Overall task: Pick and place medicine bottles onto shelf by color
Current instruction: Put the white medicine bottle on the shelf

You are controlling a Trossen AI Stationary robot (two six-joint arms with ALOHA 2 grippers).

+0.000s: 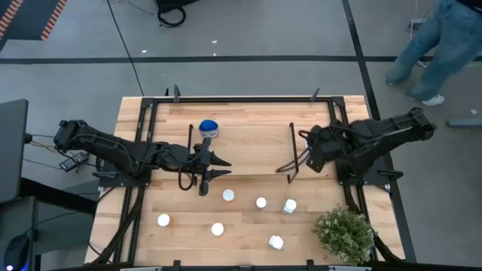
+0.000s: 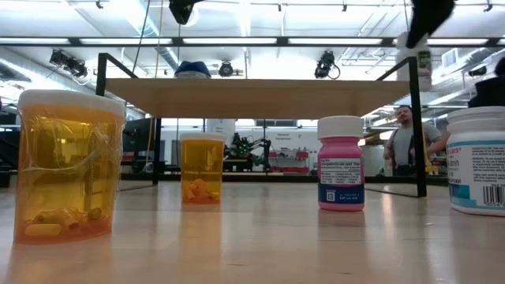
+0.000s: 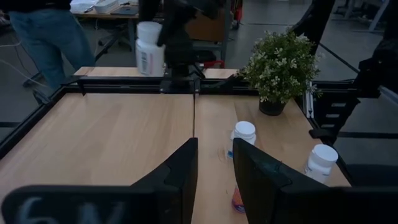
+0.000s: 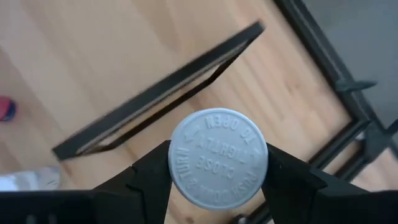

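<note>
My right gripper [image 4: 217, 167] is shut on a white bottle [image 3: 149, 50] and holds it in the air by the shelf's right end frame [image 1: 291, 154]. My left gripper [image 3: 215, 168] hangs only a little open and empty over the shelf's left half [image 1: 215, 167]. A pink bottle [image 3: 238, 200] stands on the table in front of the shelf. The shelf board [image 2: 260, 96] carries a blue bottle [image 1: 208, 128] on its base. Several white-capped bottles stand on the table nearer the front, such as the two orange bottles [image 2: 69, 166] [image 2: 202, 168], a pink bottle [image 2: 341, 163] and a white bottle [image 2: 477, 158]. My right gripper pinches the white bottle between its two fingers [image 4: 149, 171], one on each side at or just under the round cap [image 4: 217, 155]. The fingers come from above, pointing down. The bottle is upright and lifted clear, above the level of the shelf board [image 2: 417, 57].
A bushy green plant [image 1: 345, 233] in a dark pot stands at the table's near right corner. Black frame rails [image 1: 241, 98] run round the table. A person [image 1: 437, 45] walks beyond the far right corner. Bare shelf board lies between the blue bottle and the right end frame.
</note>
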